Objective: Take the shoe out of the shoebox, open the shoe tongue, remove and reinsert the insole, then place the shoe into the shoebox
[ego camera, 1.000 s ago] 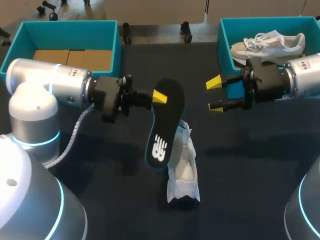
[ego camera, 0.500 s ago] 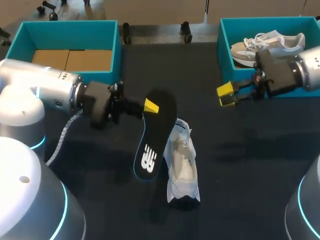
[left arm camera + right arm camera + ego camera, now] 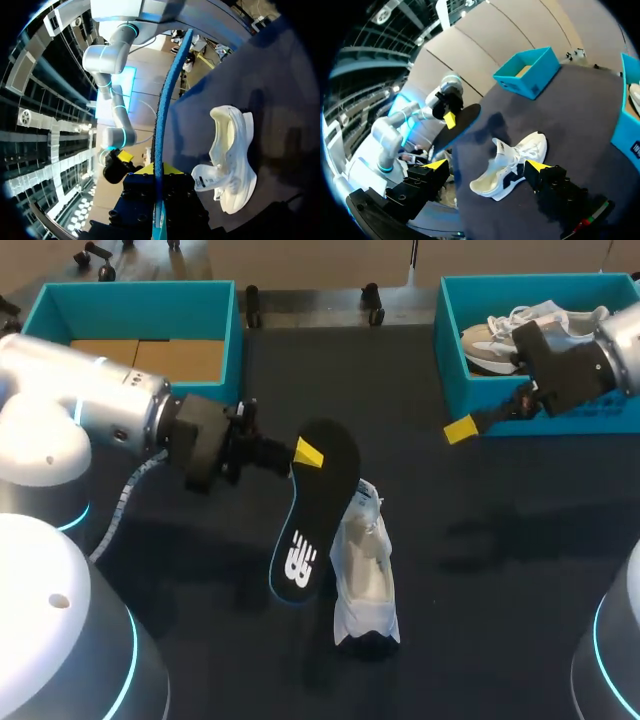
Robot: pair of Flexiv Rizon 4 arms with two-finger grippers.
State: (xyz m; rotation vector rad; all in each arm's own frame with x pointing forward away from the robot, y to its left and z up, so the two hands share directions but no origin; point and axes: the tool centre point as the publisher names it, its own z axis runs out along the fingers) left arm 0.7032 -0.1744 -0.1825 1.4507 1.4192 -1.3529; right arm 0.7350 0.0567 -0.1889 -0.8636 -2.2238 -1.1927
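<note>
Black insole (image 3: 316, 508) — between left fingers (image 3: 308, 453)

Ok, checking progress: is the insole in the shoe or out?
Out. The left gripper is shut on the insole, held in the air, apart from the shoe lying on the table.

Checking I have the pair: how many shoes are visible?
2. The white shoe lies on the table beside the lifted insole; the second shoe sits in the right-hand box. None seems hidden.

Matt black insole (image 3: 318, 502), white cloth shoe (image 3: 366, 575), dark matt table (image 3: 500, 570)
</note>
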